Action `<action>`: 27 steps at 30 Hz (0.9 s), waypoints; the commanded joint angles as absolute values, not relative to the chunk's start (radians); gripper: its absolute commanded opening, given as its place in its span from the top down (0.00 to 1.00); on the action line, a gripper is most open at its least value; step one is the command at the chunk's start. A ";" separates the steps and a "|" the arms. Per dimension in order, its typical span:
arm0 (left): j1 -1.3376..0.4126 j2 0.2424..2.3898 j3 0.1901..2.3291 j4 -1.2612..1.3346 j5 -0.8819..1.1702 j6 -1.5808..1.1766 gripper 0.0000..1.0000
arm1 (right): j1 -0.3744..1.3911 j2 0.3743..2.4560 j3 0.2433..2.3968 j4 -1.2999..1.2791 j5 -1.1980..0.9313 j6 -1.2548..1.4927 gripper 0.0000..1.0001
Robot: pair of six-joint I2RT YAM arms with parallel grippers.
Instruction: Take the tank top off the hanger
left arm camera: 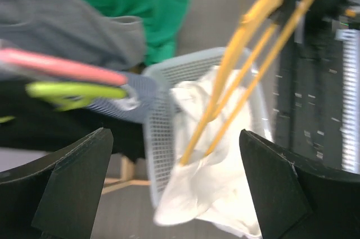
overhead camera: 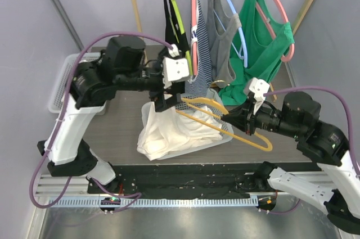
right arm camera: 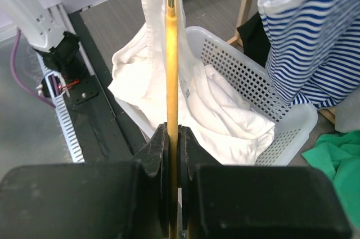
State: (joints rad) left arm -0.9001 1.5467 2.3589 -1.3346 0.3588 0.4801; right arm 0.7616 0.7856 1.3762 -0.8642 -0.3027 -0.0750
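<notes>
The basket [right arm camera: 242,76] is largely hidden under one white top [overhead camera: 169,135], which swallows one end of one yellow hanger [right arm camera: 171,53]; right gripper [right arm camera: 172,132] clamps the hanger, left gripper [left arm camera: 174,185] jaws spread wide.

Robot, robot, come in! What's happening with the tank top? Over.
Left gripper open. Right gripper shut on yellow hanger. White tank top partly on it, over basket.

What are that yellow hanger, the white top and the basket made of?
The yellow hanger looks like smooth plastic, slightly glossy. The white top is soft cloth, perhaps cotton: it drapes and creases. The basket seems moulded plastic, given its regular mesh holes.
</notes>
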 commanded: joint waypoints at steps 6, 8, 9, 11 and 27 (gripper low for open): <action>-0.897 1.338 2.208 -1.143 -0.151 0.523 0.00 | 0.761 0.471 0.985 -0.282 -0.101 0.222 0.99; -0.891 1.310 2.140 -1.134 -0.167 0.528 0.00 | 0.761 0.448 0.970 -0.232 -0.092 0.233 0.99; -0.887 1.290 2.075 -1.128 -0.175 0.528 0.00 | 0.759 0.448 0.974 -0.223 -0.097 0.236 0.99; -0.885 1.289 2.027 -1.115 -0.181 0.522 0.00 | 0.761 0.466 1.005 -0.201 -0.109 0.238 0.99; -0.888 1.417 2.102 -1.031 -0.100 0.426 0.10 | 0.761 0.522 1.170 -0.314 -0.170 0.209 0.99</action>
State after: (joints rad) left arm -0.8883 1.4387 2.0453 -1.1130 -0.1280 0.4469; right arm 0.7616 0.5362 1.1191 -0.3759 -0.1509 0.2123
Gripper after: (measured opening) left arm 0.960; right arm 0.091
